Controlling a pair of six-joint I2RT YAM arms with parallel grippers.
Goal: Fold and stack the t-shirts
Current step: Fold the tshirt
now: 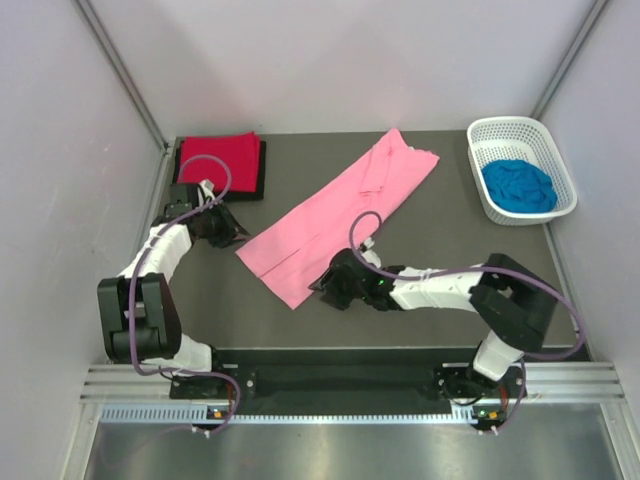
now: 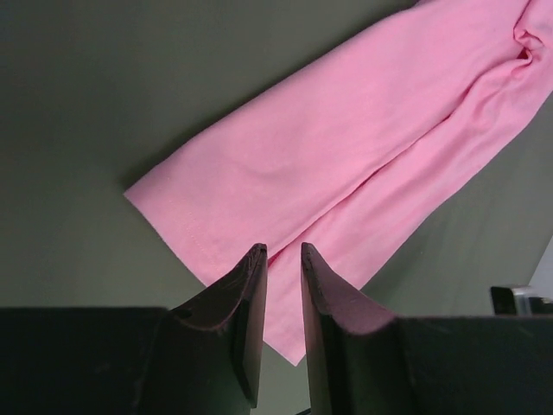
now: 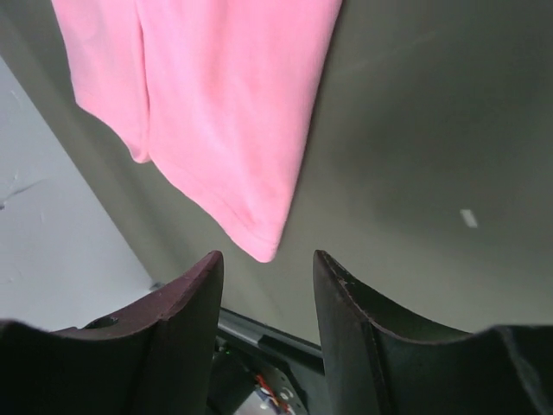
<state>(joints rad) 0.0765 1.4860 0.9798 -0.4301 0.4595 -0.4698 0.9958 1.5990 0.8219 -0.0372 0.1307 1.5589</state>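
Four shirts | light pink cloth t-shirt (image 1: pixel 335 215) folded into a long strip, diagonal at centre, near left to far right | red cloth t-shirt (image 1: pixel 217 158) folded atop black cloth t-shirt (image 1: pixel 262 172), far left | bright blue cloth t-shirt (image 1: pixel 518 186) bunched in white plastic lattice basket (image 1: pixel 520 125), far right | left gripper (image 2: pixel 283 251) over strip's near-left end, jaws narrowly apart, empty | right gripper (image 3: pixel 268 259) at its near corner, jaws spread, empty

Black shirt (image 1: pixel 262 176) largely beneath red shirt (image 1: pixel 218 160)

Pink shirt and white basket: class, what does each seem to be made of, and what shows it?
Pink shirt: soft matte cloth, perhaps cotton knit; it lies limp, with folds. White basket: seemingly moulded plastic, slightly glossy; stiff lattice walls with regular holes.
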